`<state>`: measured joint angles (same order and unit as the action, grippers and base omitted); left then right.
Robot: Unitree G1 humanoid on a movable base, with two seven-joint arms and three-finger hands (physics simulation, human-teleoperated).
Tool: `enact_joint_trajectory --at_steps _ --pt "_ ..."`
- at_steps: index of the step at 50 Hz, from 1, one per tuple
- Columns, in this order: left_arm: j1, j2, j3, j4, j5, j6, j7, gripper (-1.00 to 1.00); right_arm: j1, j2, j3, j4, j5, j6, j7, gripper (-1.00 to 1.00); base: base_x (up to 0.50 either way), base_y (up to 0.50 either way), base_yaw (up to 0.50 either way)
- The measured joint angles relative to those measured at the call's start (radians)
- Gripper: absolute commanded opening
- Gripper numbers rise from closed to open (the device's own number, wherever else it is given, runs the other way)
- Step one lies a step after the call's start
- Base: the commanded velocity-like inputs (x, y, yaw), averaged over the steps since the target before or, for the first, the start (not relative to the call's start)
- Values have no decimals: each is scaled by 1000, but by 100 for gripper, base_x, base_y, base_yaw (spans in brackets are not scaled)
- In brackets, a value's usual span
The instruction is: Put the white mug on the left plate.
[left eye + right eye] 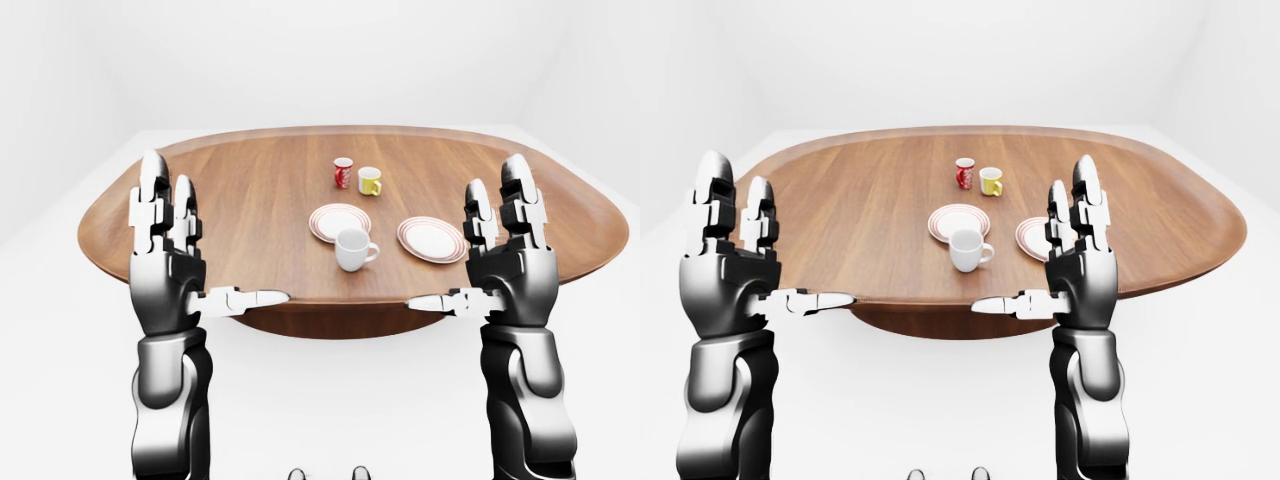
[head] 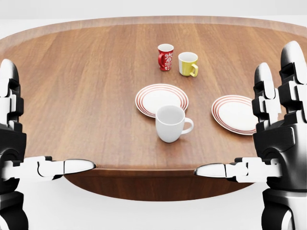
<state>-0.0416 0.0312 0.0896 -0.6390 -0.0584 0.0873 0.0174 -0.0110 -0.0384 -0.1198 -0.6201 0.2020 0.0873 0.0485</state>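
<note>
The white mug stands upright on the round wooden table, its handle to the right, just below the left plate, a white plate with red rim rings. My left hand is open and raised at the table's near left edge. My right hand is open and raised at the near right edge, below the right plate. Both hands are empty and well apart from the mug.
A red patterned mug and a yellow mug stand side by side above the plates. The table edge curves just beyond my thumbs. White floor and walls surround the table.
</note>
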Motion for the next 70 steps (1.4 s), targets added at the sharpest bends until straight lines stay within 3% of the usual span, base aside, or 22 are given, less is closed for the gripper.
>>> enact_joint_trajectory --at_steps 13,26,70 --pt "2 0 -1 -7 8 0 -3 100 3 2 -1 3 4 0 1 100 0 49 0" --pt "2 1 1 -13 13 0 -6 100 4 4 -2 10 7 0 -2 100 1 0 0" --pt "-1 2 5 -25 8 0 -12 100 11 -1 -12 -10 65 0 11 100 50 0 0"
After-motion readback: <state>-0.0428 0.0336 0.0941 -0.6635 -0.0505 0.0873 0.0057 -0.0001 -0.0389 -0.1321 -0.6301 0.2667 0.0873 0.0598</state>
